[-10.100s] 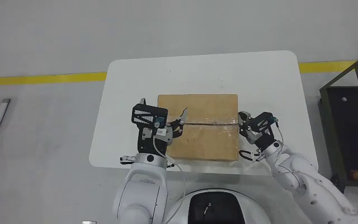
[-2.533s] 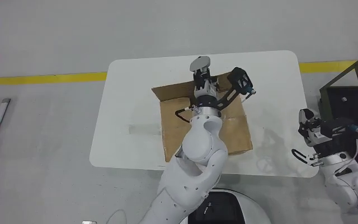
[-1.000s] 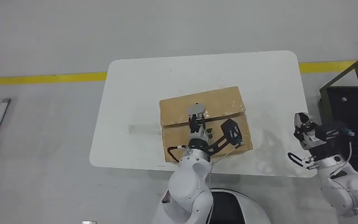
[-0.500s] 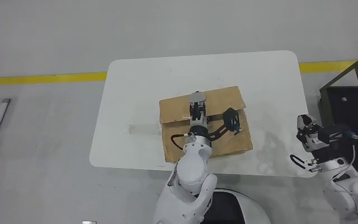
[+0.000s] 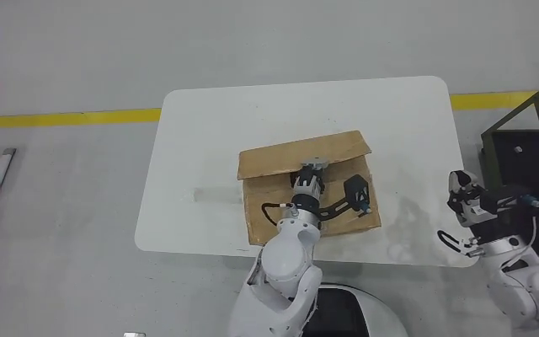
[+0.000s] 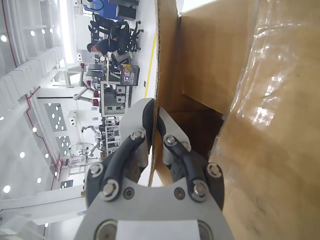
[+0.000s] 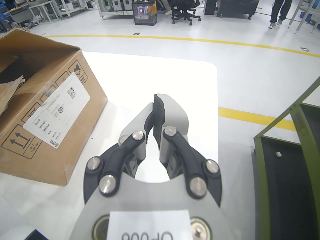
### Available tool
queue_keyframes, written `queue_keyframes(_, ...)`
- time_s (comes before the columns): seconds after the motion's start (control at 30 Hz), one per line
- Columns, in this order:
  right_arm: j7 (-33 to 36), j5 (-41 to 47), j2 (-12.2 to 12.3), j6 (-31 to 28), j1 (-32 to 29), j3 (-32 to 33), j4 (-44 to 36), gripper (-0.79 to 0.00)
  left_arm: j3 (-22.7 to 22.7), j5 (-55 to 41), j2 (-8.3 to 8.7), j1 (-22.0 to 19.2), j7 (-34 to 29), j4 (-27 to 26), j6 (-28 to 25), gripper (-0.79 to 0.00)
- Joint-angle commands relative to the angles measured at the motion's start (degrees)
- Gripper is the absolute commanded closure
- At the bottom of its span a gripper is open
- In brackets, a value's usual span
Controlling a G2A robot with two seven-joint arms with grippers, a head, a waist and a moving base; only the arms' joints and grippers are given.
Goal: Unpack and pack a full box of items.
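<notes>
The cardboard box (image 5: 337, 215) sits mid-table, and its far flap (image 5: 303, 153) is tilted up. My left gripper (image 5: 310, 167) hangs over the box, shut on that flap's edge. In the left wrist view the left gripper (image 6: 155, 116) pinches the thin flap (image 6: 166, 51) between both fingers, with the dark inside of the box (image 6: 197, 126) beyond it. A taped near flap (image 6: 275, 106) lies alongside. My right gripper (image 5: 460, 182) is just inside the table's right edge, shut on nothing. The right wrist view has the right gripper (image 7: 156, 112) over the white table (image 7: 150, 76), clear of the box (image 7: 50, 106).
A green cart (image 7: 287, 166) with a dark shelf stands just right of the table (image 5: 210, 168). Bare tabletop surrounds the box on all sides. A yellow floor line (image 5: 76, 118) runs behind the table.
The left gripper, holding the flap edge, has shifted well to the right and down, and the far flap now stands raised more. The right arm has moved well out to the right.
</notes>
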Motion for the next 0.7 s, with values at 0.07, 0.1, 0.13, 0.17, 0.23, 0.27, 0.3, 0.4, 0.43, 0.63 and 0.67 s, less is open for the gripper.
queue_keyframes(0.07, 0.21, -0.01, -0.04, -0.06, 0.32, -0.03, 0.12, 0.000, -0.34, 0.09, 0.43, 1.06, 2.05, -2.54, -2.54, 0.000)
queue_keyframes(0.1, 0.25, -0.01, -0.04, -0.07, 0.37, -0.02, 0.14, 0.000, -0.36, 0.02, 0.48, 1.14, 2.33, -2.89, -2.93, 0.000)
queue_keyframes(0.13, 0.32, 0.02, -0.05, -0.07, 0.48, 0.00, 0.20, 0.000, -0.50, -0.30, 0.54, 1.26, 2.64, -3.50, -3.42, 0.000)
queue_keyframes(0.17, 0.38, 0.05, -0.06, -0.01, 0.56, 0.00, 0.24, 0.000, -0.55, -0.47, 0.58, 1.18, 2.86, -3.79, -3.65, 0.000)
queue_keyframes(0.23, 0.53, 0.07, -0.09, -0.01, 0.71, -0.06, 0.31, 0.000, -0.59, -0.66, 0.58, 0.62, 2.96, -3.89, -3.52, -0.068)
queue_keyframes(0.27, 0.64, 0.09, -0.10, -0.01, 0.80, -0.08, 0.33, -0.022, -0.60, -0.24, 0.55, 0.07, 2.52, -3.36, -2.72, -0.391)
queue_keyframes(0.3, 0.69, 0.09, -0.10, -0.01, 0.87, -0.09, 0.37, -0.031, -0.53, 0.15, 0.49, -0.69, 2.11, -2.56, -1.92, -0.785)
queue_keyframes(0.4, 0.81, 0.08, -0.13, -0.04, 1.07, -0.06, 0.45, -0.049, 0.41, 1.80, 0.16, -3.93, 1.12, 0.53, 1.59, -0.785)
queue_keyframes(0.43, 0.77, 0.07, -0.12, -0.08, 1.12, 0.05, 0.45, -0.052, 0.60, 1.17, -0.07, -4.91, 0.50, 1.56, 2.41, -0.785)
queue_keyframes(0.63, 0.72, 0.36, -0.11, -0.33, 1.07, 0.96, 0.79, -0.065, 2.60, 4.24, -0.94, -12.11, -0.64, 8.39, 7.12, -0.785)
queue_keyframes(0.67, 0.71, 0.41, -0.12, -0.32, 1.01, 1.04, 0.80, -0.068, 2.66, 3.79, -1.16, -13.05, -1.23, 9.47, 7.79, -0.785)
